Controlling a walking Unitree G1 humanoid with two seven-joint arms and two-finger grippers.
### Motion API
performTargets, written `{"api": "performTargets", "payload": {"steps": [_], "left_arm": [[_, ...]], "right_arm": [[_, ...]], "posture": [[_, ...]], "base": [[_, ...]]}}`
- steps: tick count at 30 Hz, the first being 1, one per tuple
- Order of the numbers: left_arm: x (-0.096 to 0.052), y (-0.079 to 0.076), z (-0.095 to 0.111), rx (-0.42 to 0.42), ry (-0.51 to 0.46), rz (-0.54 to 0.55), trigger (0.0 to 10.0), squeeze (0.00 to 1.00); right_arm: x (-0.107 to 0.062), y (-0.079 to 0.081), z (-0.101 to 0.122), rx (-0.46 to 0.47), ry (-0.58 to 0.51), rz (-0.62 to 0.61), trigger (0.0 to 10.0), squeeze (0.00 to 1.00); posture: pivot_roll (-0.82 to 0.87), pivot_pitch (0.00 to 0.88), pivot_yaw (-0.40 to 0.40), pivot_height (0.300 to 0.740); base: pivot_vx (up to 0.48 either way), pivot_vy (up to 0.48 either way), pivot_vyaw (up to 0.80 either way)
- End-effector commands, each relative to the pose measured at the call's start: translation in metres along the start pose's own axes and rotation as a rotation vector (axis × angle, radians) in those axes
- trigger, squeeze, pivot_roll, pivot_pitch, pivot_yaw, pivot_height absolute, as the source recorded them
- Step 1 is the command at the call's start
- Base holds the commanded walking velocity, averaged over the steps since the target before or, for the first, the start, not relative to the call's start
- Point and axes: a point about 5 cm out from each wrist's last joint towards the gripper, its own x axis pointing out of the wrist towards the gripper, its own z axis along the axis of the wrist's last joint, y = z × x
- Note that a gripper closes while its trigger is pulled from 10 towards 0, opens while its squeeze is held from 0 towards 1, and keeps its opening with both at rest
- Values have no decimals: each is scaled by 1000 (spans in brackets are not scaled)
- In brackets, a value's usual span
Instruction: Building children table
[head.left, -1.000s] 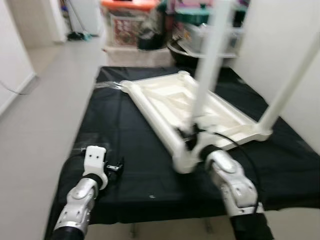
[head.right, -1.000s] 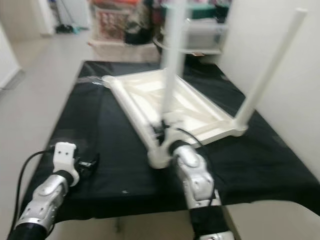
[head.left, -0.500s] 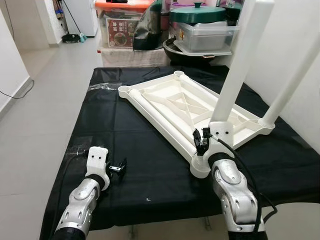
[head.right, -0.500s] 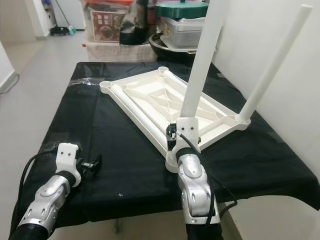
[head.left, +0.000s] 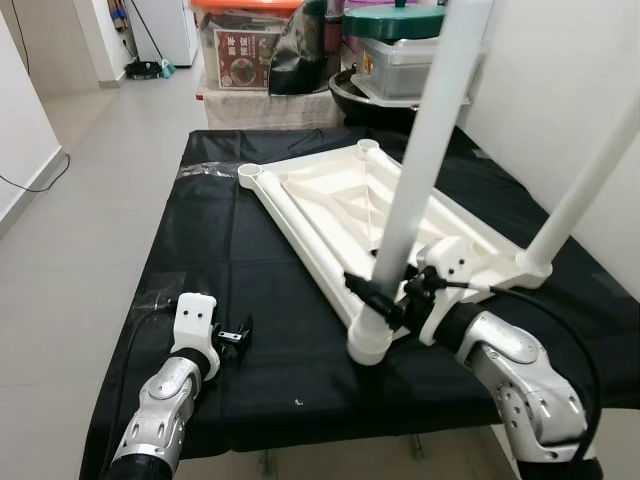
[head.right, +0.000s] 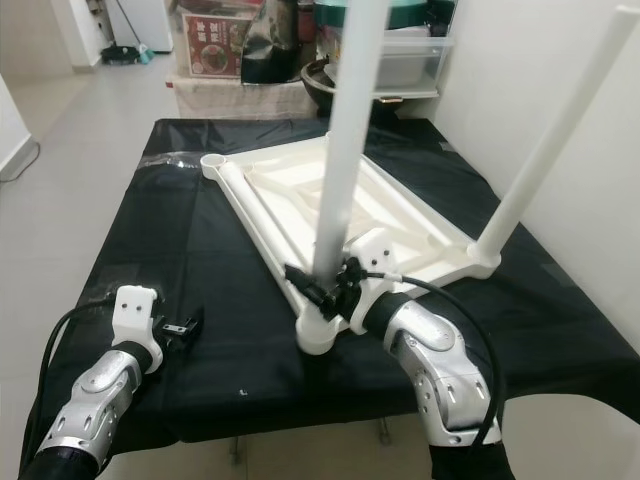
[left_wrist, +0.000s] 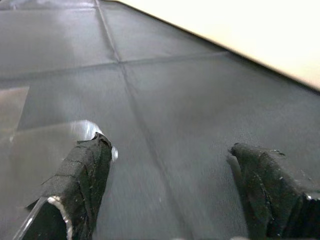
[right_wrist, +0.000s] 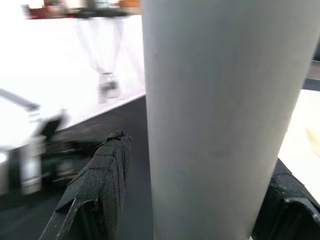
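Moved since half a second back: the right gripper has swung round to the side of the near leg, and the leg leans more toward the left now instead of running up beside the other one.
Right fingers: open around the bottom of that leg, one pad on each side, just above the corner socket.
Left gripper: resting low on the black cloth, fingers spread with nothing but cloth between them, well apart from the tabletop.
Table: white tabletop lying upside down on the cloth, near corner right under the right fingers.
Doing it well: probably best to bring the leg upright over the socket before pushing, since a tilted leg would likely jam; pressing straight down along the leg looks safer than levering it.
Count: 2 legs standing in sockets, the far leg beyond the right fingers; 2 sockets still bare at the far end; 1 tabletop; 2 grippers.
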Motion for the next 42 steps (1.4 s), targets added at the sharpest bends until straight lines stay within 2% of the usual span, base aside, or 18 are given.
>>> {"api": "performTargets", "payload": {"steps": [1, 2, 4, 5, 13, 15, 16, 18, 21, 23, 24, 25, 27, 28, 33, 34, 39, 42], "left_arm": [[0, 6, -2, 22, 12, 19, 10000, 0], [-1, 7, -2, 21, 9, 25, 10000, 0], [-2, 7, -2, 20, 8, 27, 10000, 0], [-4, 7, -3, 20, 9, 27, 10000, 0], [-9, 8, -12, 32, 40, 20, 10000, 0], [-3, 5, -5, 35, 26, 5, 10000, 0], [-3, 5, -5, 35, 26, 5, 10000, 0], [1, 6, -2, 37, 18, 7, 10000, 0], [1, 5, -3, 33, 20, 12, 10000, 0], [1, 4, -3, 33, 21, 9, 10000, 0], [0, 2, -4, 34, 22, 3, 10000, 0], [-1, 1, -5, 34, 23, -3, 10000, 0], [-2, 0, -7, 34, 26, -5, 10000, 0], [-2, 0, -9, 34, 34, -4, 10000, 0], [1, -2, -7, 36, 31, -15, 10000, 0], [4, -1, -5, 39, 27, -16, 10000, 0], [7, 1, -3, 37, 24, -2, 10000, 0], [7, -1, -3, 35, 21, -6, 10000, 0]], "right_arm": [[9, 15, -4, -3, -9, 135, 7451, 0], [12, 18, -8, -4, -8, 152, 2275, 0], [13, 19, -10, -1, -10, 163, 2275, 0], [15, 20, -13, 3, -12, 167, 0, 0], [18, 23, -27, 13, 20, 112, 0, 0], [20, -10, -46, 48, 160, -306, 0, 0], [20, -10, -46, 48, 160, -306, 0, 0], [2, -38, -66, 67, 317, -740, 0, 0], [-23, -41, -79, 61, 427, -976, 0, 0], [-29, -38, -82, 54, 455, -1018, 0, 0], [-27, -31, -82, 51, 452, -973, 3059, 0], [-22, -24, -80, 36, 447, -907, 10000, 0], [-17, -17, -74, 35, 394, -848, 10000, 0], [-13, -14, -69, 48, 338, -810, 10000, 1000], [-2, -15, -53, 63, 213, -706, 10000, 1000], [4, -15, -42, 66, 150, -603, 10000, 0], [11, -5, -22, -64, 84, -292, 10000, 0], [10, -4, -20, -84, 72, -246, 10000, 0]], "posture": [[125, 0, -93, 740], [125, 0, -93, 740], [125, 0, -93, 740], [143, 0, -98, 740], [125, 0, -79, 740], [117, 0, -81, 740], [117, 0, -81, 740], [113, 0, -78, 740], [107, 0, -76, 740], [107, 0, -76, 740], [105, 0, -74, 740], [105, 0, -73, 740], [105, 0, -73, 740], [91, 0, -61, 740], [91, 0, -65, 740], [85, 0, -64, 740], [98, 0, -73, 740], [101, 0, -75, 740]], "base": [[0, 0, 0], [0, 0, 0], [0, 0, 0], [0, 0, 0], [0, 0, 0], [0, 0, 0], [0, 0, 0], [0, 0, 0], [0, 0, 0], [0, 0, 0], [0, 0, 0], [0, 0, 0], [0, 0, 0], [0, 0, 0], [0, 0, 0], [0, 0, 0], [0, 0, 0], [0, 0, 0]]}}
